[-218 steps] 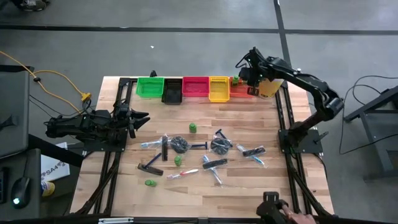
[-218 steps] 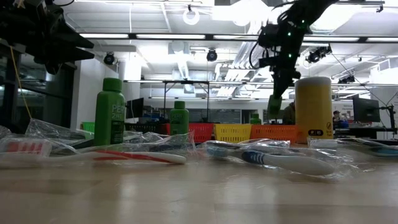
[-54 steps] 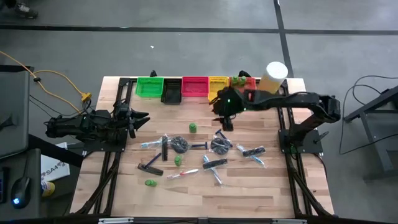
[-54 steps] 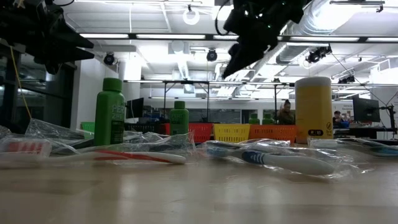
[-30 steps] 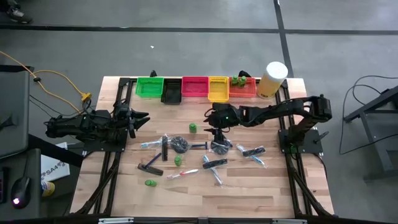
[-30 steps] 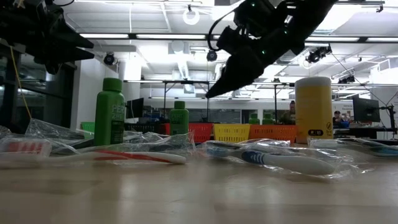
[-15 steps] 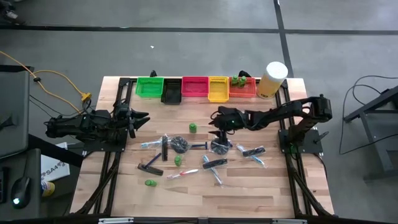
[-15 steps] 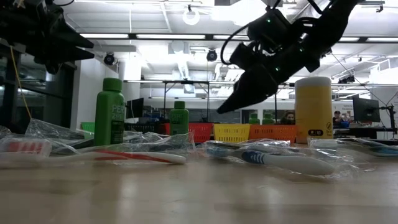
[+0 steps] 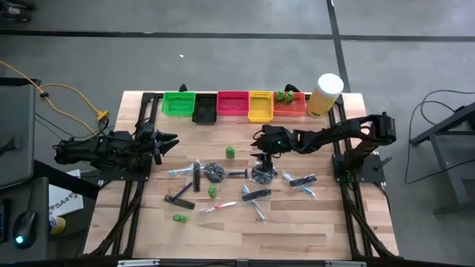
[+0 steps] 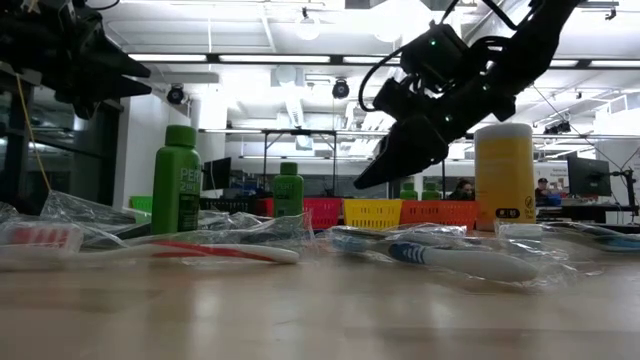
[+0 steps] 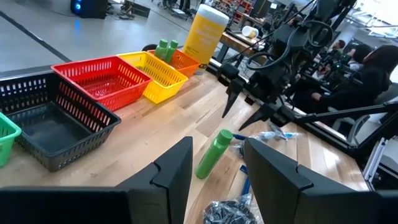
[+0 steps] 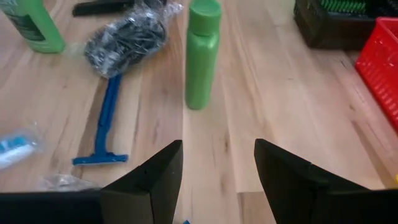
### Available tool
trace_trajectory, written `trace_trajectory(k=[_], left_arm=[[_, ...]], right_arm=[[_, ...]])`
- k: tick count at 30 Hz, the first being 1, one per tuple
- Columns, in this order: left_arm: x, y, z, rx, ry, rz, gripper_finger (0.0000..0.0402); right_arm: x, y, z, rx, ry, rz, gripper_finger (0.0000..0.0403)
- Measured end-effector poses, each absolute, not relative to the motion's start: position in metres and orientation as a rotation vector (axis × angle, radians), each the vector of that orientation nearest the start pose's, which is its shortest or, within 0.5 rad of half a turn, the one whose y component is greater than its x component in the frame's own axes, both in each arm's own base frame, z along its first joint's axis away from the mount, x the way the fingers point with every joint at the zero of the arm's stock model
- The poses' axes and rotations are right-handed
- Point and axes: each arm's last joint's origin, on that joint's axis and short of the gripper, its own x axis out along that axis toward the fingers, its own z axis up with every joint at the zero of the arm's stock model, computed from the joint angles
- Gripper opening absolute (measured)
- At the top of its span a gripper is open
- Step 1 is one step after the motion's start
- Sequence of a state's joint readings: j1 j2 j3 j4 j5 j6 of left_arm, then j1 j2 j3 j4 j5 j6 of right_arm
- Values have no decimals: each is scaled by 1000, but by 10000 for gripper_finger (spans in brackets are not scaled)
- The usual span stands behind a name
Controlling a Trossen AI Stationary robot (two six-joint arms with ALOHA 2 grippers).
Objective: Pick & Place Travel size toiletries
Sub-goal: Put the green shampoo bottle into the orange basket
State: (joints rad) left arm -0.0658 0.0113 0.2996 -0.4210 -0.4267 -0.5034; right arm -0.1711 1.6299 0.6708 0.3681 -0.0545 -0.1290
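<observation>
Small toiletries lie scattered at mid-table: an upright green bottle (image 9: 229, 152) (image 12: 202, 53), two more green bottles (image 9: 212, 190) (image 9: 178, 217), wrapped dark discs (image 9: 215, 172) (image 9: 261, 174), a blue razor (image 12: 106, 124), black combs (image 9: 180, 199) and wrapped toothbrushes (image 9: 303, 182). My right gripper (image 9: 258, 152) (image 12: 217, 149) hangs open above the table, slanting down toward the left. It is just right of the first green bottle and just beyond the right-hand disc. My left gripper (image 9: 169, 141) (image 11: 217, 149) waits open at the table's left side.
Along the far edge stand a green bin (image 9: 178, 103), black bin (image 9: 205, 109), red bin (image 9: 232, 104), yellow bin (image 9: 260, 105) and orange bin (image 9: 293, 107) with green bottles (image 9: 283, 96) in it. A pale-yellow cylinder (image 9: 325, 93) stands at the far right corner. Bare wood lies along the near edge.
My right gripper has come down a little over the middle of the table and moved well away from the far right corner, opening wider. The toiletries have not moved.
</observation>
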Motion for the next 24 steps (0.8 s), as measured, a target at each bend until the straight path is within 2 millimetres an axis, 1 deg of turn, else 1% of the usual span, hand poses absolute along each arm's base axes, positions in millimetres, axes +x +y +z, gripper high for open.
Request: trace_trajectory(k=[7, 15, 20, 22, 24], left_arm=[[68, 7, 224, -467, 11, 376, 147], [68, 7, 223, -454, 23, 375, 147], [71, 7, 222, -344, 62, 383, 147], [76, 8, 221, -300, 100, 407, 147], [82, 9, 219, -267, 131, 466, 147]], right_arm=[[300, -51, 146, -58, 614, -73, 192], [299, -51, 144, -71, 636, -71, 192], [298, -50, 145, -70, 643, -67, 192], [295, -50, 150, -78, 651, -72, 192], [292, -50, 158, -86, 644, -89, 192]])
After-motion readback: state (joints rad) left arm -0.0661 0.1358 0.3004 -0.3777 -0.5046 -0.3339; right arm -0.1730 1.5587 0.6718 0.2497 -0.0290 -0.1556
